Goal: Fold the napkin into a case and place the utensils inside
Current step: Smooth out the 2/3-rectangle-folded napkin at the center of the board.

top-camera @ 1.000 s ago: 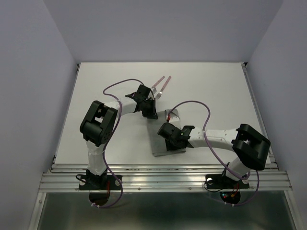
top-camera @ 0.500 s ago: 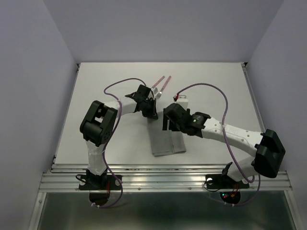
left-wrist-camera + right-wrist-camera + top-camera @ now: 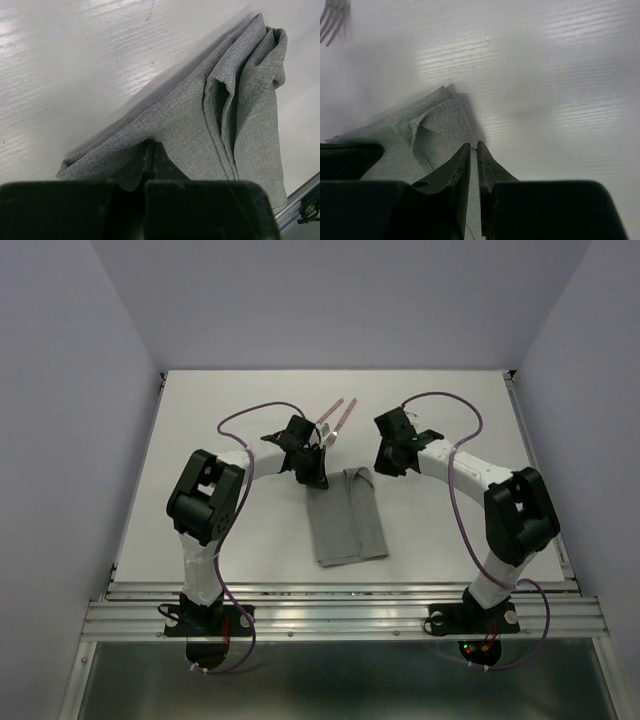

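Note:
The grey napkin point(image 3: 348, 525) lies mid-table as a narrow, long folded strip, its layers bunched at the far end point(image 3: 250, 60). My left gripper point(image 3: 313, 478) is shut, with its tips point(image 3: 150, 142) down on the strip's far left corner; I cannot tell whether they pinch a layer. My right gripper point(image 3: 383, 462) hovers just right of the strip's far end point(image 3: 440, 130). Its jaws point(image 3: 473, 144) are only a thin slit apart, with nothing between them. The utensils point(image 3: 335, 418), with pinkish handles, lie side by side beyond the left gripper. Blurred fork tines point(image 3: 332, 20) show in the right wrist view.
The white table point(image 3: 200, 440) ends at a metal rail point(image 3: 340, 602) on the near side. Grey walls stand on the other three sides. Purple cables point(image 3: 245, 420) loop above both arms.
My right arm has swung from over the napkin's near half to beside its far end; its jaws have closed to a slit. The napkin lies about as wide as before. The left arm has not moved.

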Controlling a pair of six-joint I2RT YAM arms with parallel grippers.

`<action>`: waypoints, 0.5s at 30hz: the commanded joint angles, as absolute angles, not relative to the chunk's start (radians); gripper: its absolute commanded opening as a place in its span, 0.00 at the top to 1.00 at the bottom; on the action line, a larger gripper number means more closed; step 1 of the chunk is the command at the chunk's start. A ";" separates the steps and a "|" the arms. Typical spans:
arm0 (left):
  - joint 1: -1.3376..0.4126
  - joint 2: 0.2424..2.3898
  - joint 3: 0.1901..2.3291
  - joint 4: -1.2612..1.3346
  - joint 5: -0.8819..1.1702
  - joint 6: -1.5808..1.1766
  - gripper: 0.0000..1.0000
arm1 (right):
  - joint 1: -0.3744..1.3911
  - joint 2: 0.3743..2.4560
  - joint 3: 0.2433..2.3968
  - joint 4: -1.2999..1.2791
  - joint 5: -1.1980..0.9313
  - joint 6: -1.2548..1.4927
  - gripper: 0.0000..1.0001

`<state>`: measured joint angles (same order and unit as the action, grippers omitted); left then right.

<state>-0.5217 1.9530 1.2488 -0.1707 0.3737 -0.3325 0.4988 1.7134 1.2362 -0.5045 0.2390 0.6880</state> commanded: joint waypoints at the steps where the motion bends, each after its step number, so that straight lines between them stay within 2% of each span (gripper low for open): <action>1: -0.523 1.939 1.301 -0.195 0.380 -0.310 1.00 | 0.505 1.776 1.304 -0.488 0.181 0.687 0.84; 15: -0.523 2.000 1.313 -0.183 0.419 -0.304 1.00 | 0.505 1.850 1.301 -0.408 0.086 0.703 0.86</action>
<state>-0.5213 1.9781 1.2778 -0.1818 0.3931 -0.3225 0.5026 1.8336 1.2659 -0.4587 0.1165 0.7036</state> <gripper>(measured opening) 0.025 0.141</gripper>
